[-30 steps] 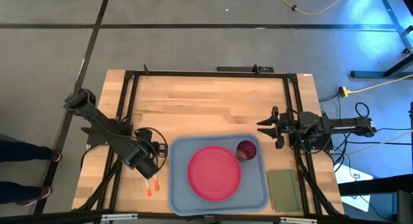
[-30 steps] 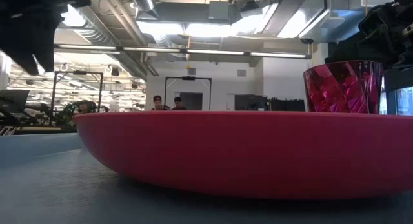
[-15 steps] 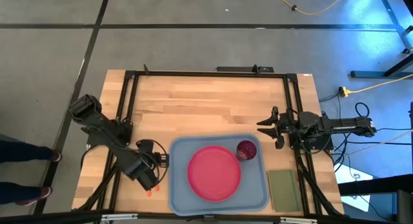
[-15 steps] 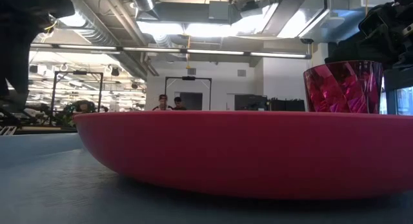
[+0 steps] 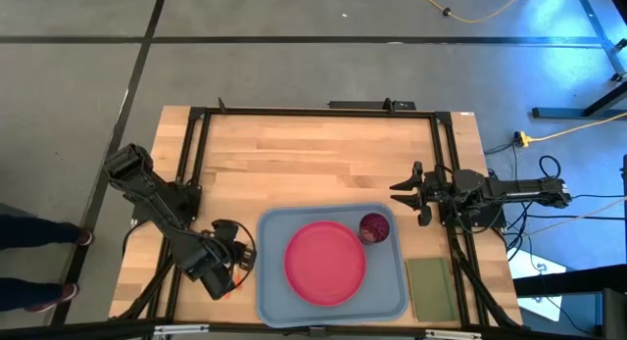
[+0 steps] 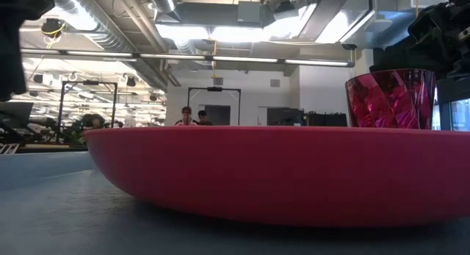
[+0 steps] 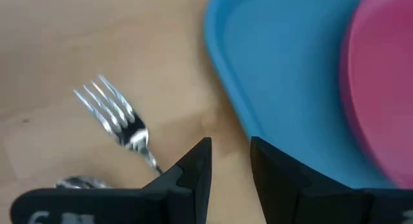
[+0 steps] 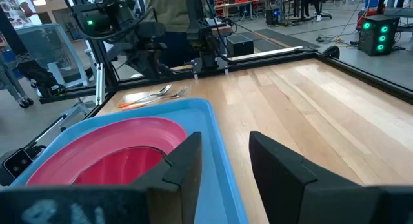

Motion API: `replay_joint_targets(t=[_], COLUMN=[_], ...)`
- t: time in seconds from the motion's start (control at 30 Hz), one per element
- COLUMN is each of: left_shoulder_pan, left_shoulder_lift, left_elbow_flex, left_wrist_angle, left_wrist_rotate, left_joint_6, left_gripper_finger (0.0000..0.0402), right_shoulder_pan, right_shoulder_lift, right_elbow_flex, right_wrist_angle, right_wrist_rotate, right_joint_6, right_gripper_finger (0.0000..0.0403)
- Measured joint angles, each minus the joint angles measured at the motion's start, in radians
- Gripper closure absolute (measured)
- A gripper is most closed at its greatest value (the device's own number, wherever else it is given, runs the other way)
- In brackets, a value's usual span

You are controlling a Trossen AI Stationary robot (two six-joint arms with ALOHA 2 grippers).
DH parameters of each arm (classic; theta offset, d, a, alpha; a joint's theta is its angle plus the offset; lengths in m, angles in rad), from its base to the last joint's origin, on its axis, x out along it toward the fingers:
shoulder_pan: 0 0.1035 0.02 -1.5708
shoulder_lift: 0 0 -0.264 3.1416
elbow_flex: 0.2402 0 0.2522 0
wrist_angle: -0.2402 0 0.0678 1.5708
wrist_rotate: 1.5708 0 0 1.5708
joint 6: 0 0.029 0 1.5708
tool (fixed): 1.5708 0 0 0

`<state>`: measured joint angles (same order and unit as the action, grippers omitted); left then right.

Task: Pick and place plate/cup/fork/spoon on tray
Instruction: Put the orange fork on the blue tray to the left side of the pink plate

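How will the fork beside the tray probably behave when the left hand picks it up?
The fork looks thin and lies flat on the wood, so the fingers may slip under it poorly. Its shiny metal head is probably slick and stiff. It seems light, so a nudge from the left hand could slide it.

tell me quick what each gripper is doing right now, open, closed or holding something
Left gripper: open, holding nothing, low over the table beside the fork, near the tray.
Right gripper: open, empty, waiting at the table's right side.
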<state>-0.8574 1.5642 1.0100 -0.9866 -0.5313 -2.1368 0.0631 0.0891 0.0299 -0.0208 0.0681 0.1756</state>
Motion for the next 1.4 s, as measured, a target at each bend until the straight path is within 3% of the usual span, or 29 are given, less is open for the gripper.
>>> replay_joint_targets(t=[0.17,0.33,0.67,0.97,1.4], left_shoulder_pan=[0.0,0.008,0.01,0.016,0.066], left_shoulder_lift=[0.0,0.0,0.083,0.119,0.18], left_elbow_flex=[0.0,0.0,0.0,0.0,0.0], left_wrist_angle=[0.033,0.034,0.002,0.018,0.037], left_wrist_rotate=[0.002,0.041,0.316,0.252,0.317], left_joint_6=[0.129,0.127,-0.117,-0.212,-0.21], left_gripper_finger=[0.0302,0.0302,0.0302,0.0302,0.0302], right_shoulder_pan=[0.0,0.0,0.0,0.0,0.0], right_shoulder_lift=[0.0,0.0,0.0,0.0,0.0], right_elbow_flex=[0.0,0.0,0.0,0.0,0.0], right_wrist_angle=[0.0,0.0,0.0,0.0,0.0], right_wrist_rotate=[0.0,0.0,0.0,0.0,0.0], right_joint_6=[0.0,0.0,0.0,0.0,0.0], right_gripper_finger=[0.0269,0.0269,0.0269,0.0269,0.0269])
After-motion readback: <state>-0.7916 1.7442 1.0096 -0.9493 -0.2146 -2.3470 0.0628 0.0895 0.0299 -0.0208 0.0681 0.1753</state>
